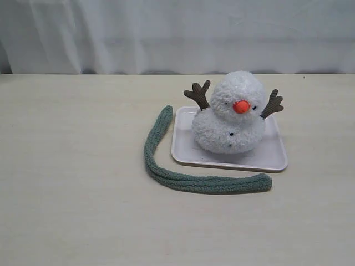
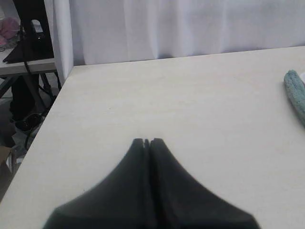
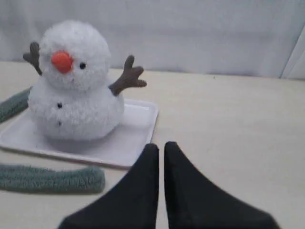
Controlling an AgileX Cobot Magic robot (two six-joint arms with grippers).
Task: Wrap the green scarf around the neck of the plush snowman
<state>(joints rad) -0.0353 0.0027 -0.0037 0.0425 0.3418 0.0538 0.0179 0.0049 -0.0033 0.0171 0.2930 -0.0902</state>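
Green scarf [image 1: 205,184] lies flat on the pale surface [image 1: 72,183] in an L; one rounded end points away beside the far left corner of the tray [image 1: 274,158], the strip runs along the tray's left edge, bends, and its longer run follows the near edge to the other rounded end below the tray's right part. The plush snowman [image 1: 230,124] sits upright on the tray, orange nose toward the camera; the snowman's neck [image 1: 224,117] is bare. Wide open surface lies left, right and in front; neither pincer shows here.

Left wrist view: the left pincer [image 2: 147,141] has its fingertips pressed together on nothing, over bare surface; one end of the green scarf [image 2: 295,93] shows at the picture's margin, well apart; the surface's side edge is in sight.

Right wrist view: the right pincer [image 3: 161,145] is closed to a thin slit, empty, near the tray's [image 3: 133,143] corner; the snowman [image 3: 71,95] faces it, the scarf's end [image 3: 52,179] just beside the tray's edge.
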